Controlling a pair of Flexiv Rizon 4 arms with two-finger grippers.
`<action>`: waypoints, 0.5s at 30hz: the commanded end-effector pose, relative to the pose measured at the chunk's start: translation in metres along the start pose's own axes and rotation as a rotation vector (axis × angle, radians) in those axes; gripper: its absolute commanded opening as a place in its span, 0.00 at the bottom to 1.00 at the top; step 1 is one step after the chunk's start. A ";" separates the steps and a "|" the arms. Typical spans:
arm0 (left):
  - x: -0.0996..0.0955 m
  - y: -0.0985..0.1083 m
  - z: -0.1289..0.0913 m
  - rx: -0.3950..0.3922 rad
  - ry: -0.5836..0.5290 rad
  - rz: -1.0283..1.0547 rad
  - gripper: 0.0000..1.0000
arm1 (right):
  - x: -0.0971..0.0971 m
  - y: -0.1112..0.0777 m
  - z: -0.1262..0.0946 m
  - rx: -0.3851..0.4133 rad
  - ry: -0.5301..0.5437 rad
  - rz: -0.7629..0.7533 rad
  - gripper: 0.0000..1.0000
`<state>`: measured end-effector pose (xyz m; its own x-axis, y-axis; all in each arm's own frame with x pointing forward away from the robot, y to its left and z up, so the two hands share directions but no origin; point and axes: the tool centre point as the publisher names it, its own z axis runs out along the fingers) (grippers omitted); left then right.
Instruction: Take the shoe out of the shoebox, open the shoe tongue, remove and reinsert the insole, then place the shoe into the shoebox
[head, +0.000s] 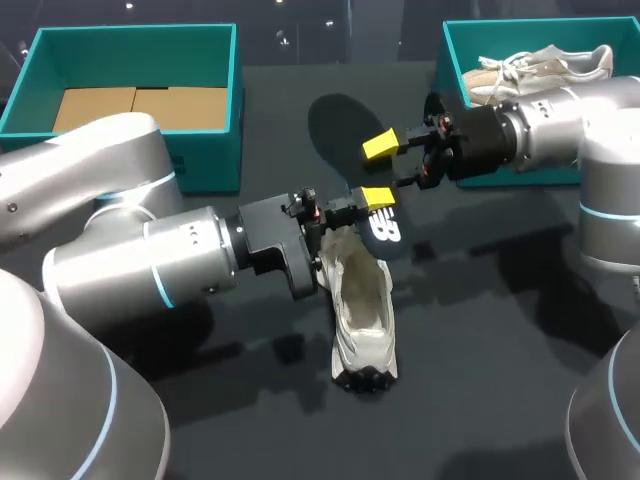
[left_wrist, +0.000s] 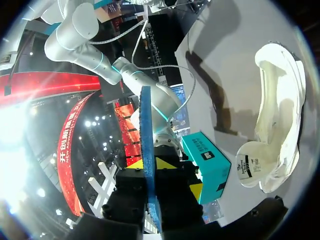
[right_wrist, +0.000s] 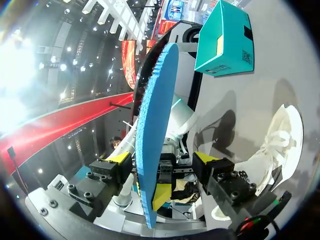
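Thin blue insole (right_wrist: 155, 125), pebbled underside, held roughly level, pinched in left hand (head: 345, 212); right hand (head: 380, 170) spread around it. White mesh shoe (head: 362, 310) lying on dark counter (head: 500, 350), just below.

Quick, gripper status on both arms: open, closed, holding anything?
Left gripper: closed on the insole.
Right gripper: open; the insole is between its fingers but is not clamped.
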<state>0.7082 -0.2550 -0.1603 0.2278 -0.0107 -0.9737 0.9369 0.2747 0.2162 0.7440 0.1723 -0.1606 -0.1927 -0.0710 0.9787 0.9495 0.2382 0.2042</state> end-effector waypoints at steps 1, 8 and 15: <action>0.000 0.002 0.002 0.041 0.012 0.003 0.00 | -0.003 0.004 0.005 0.007 0.008 -0.001 0.72; 0.004 0.000 0.002 0.042 0.024 0.014 0.00 | -0.003 0.006 0.011 0.016 0.016 -0.003 0.56; 0.007 0.000 0.002 0.033 0.031 0.019 0.00 | -0.003 0.006 0.013 0.011 0.021 0.000 0.31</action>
<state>0.7110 -0.2569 -0.1673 0.2376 0.0199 -0.9712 0.9408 0.2441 0.2351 0.7476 0.1850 -0.1612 -0.1871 -0.0909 0.9781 0.9460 0.2517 0.2043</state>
